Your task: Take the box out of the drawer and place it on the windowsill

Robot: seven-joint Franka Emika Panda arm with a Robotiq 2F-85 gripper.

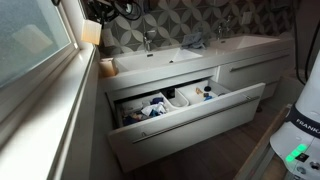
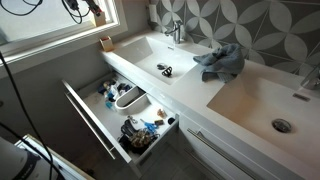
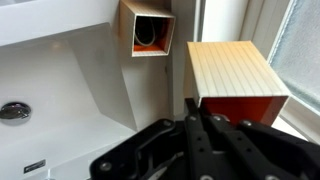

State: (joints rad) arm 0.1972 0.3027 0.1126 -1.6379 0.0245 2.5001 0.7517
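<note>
The box, tan on top with a red-orange side, is held up in the air near the windowsill, beside the frosted window; it also shows in an exterior view. My gripper is nearly shut on the box's edge, with its fingertips at the box's near left corner. In the exterior views it hangs high with the box. The wide white drawer is pulled open and holds several small items; it also shows in an exterior view.
A tan cup-like object stands on the counter corner by the sill. There are two sinks with faucets, a blue-grey cloth and a small black item in the basin. The robot base stands near the drawer.
</note>
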